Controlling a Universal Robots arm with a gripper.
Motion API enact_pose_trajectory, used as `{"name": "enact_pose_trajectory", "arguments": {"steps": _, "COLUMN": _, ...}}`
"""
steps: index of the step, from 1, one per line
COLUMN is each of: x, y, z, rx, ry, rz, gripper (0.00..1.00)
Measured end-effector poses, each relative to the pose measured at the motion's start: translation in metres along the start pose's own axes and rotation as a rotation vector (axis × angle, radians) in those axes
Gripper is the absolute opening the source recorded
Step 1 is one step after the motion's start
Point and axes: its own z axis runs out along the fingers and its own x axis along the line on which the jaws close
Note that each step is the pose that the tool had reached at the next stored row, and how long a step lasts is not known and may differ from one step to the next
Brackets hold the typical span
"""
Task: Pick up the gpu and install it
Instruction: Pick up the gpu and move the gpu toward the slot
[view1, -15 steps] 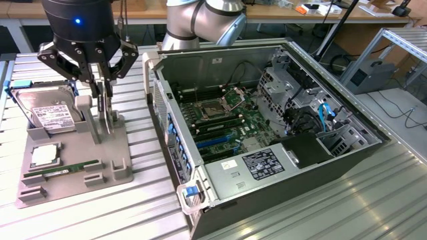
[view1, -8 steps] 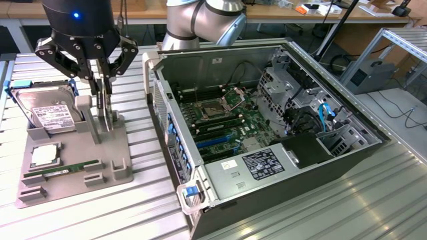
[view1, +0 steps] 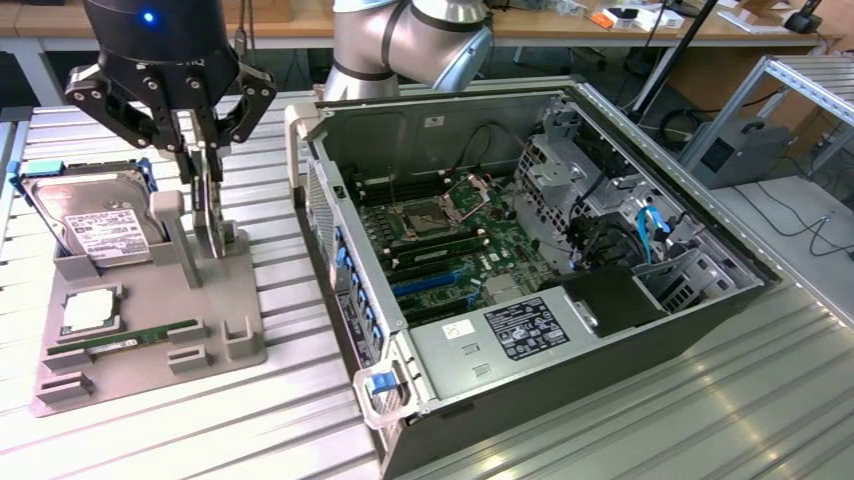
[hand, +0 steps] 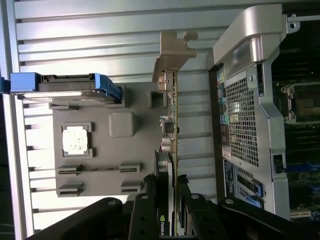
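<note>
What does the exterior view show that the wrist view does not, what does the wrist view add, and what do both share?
Exterior view: the arm, the open computer case with its labelled power supply and blue cables, and the white label on the hard drive.
Wrist view: the gpu edge-on, its metal bracket, a green logo on its dark face, and the case's rear grille.
Both: the hand closed on the upright gpu, the grey fixture, the hard drive and the processor chip.
</note>
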Motion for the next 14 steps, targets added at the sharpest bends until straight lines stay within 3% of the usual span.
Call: {"name": "enact_pose_trajectory", "arguments": {"steps": 14, "x": 0.000, "y": 0.0007, "z": -0.0148, "rx": -0.0030, "ry": 0.0002, "rz": 0.000, "gripper": 0.27}}
